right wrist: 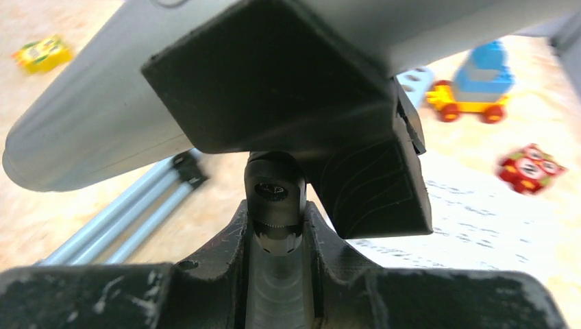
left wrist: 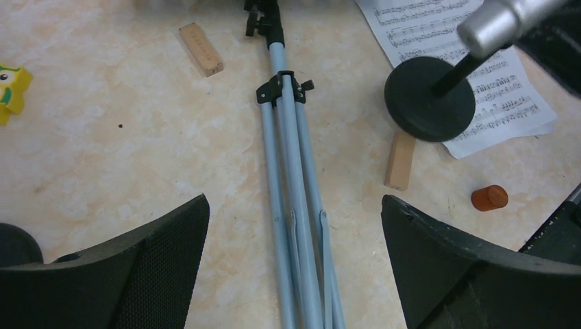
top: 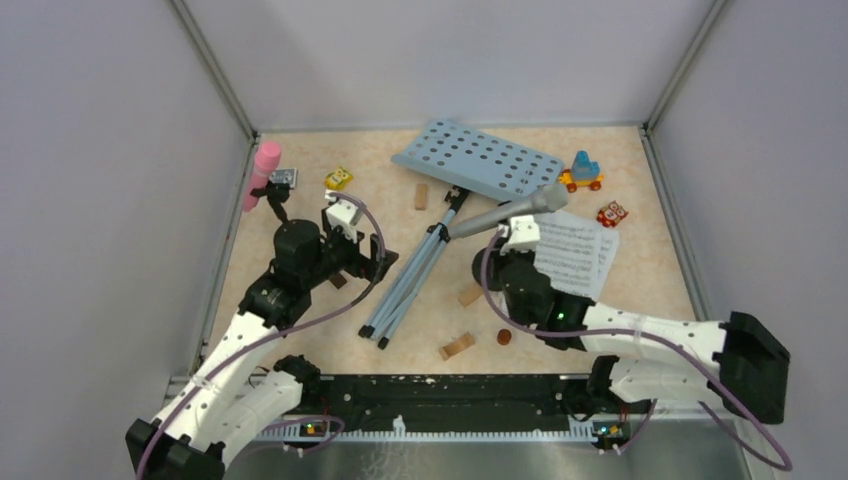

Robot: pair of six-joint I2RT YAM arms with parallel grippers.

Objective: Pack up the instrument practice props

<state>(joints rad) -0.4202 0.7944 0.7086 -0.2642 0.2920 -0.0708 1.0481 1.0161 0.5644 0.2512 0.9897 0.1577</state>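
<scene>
Pinching the stem of the round-based black mic holder [right wrist: 276, 199], your right fingers [right wrist: 219, 257] held it with the silver microphone [top: 505, 212] in its clip, its base at the edge of the white sheet-music pages [top: 577, 255]. Your left fingers [left wrist: 154, 257] stood spread wide above the grey-blue tripod legs [left wrist: 291, 171] lying on the desk [left wrist: 123, 157], the pale blue perforated music rack [top: 478, 160] at their far end.
</scene>
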